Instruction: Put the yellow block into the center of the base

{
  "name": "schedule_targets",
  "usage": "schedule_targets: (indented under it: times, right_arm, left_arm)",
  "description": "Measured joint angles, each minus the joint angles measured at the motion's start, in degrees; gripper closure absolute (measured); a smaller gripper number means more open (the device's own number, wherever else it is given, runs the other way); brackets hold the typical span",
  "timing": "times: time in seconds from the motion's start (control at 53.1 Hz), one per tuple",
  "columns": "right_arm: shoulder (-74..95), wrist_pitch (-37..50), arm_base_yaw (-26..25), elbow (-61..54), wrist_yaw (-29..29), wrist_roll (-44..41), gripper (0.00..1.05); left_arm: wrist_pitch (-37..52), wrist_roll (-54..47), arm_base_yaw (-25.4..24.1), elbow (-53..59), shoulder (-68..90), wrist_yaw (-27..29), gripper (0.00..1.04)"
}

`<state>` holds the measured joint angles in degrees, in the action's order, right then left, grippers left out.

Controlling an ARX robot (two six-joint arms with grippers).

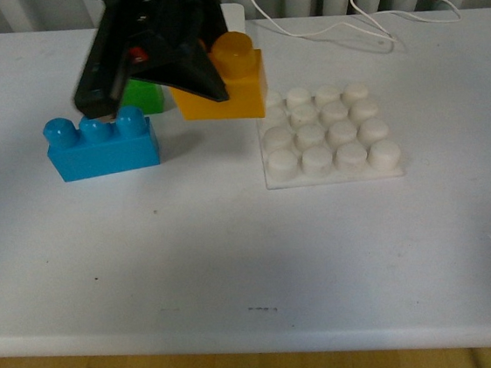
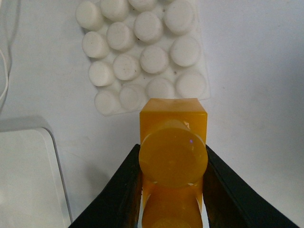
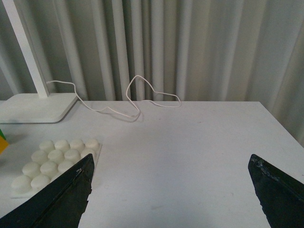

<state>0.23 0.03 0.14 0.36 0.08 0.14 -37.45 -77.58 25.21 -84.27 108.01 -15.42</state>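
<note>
- Our left tool is clenched on the yellow block. In the left wrist view its two black fingers press against the block's long sides.
- We see the yellow block gripped with its round studs facing up. One stud shows clearly in the front view, and the other is hidden behind the tool.
- In the front view the block sits just beside the far left corner of the base. Its lower right edge overlaps that corner in the picture.
- We cannot tell whether the block touches the counter or hangs just above it.
- The base lies flat on the counter, and none of the studs we can see has anything on it. The block is not over its center.
- Our right tool is released, with its dark fingers spread wide and nothing between them. It hovers above the counter, with the base well away from its fingers.
- A blue brick with three studs stands on the counter to the left of the block. A green brick sits behind it, mostly hidden by the left tool.
- A white lamp foot rests beyond the base, and its white cable loops across the counter in front of a grey curtain.
</note>
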Motion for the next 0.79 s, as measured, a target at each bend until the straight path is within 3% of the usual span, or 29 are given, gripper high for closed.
schedule_targets:
  times: [0.245,0.792]
  right_arm:
    - [0.00,0.00,0.00,0.00,0.00,0.00,0.09]
    - [0.00,0.00,0.00,0.00,0.00,0.00,0.09]
  left_arm:
    - [-0.17,3.56,2.51,-11.76,10.56,0.96,0.73]
    - [-1.95,8.37,4.90,-22.73,20.31,0.28,0.73]
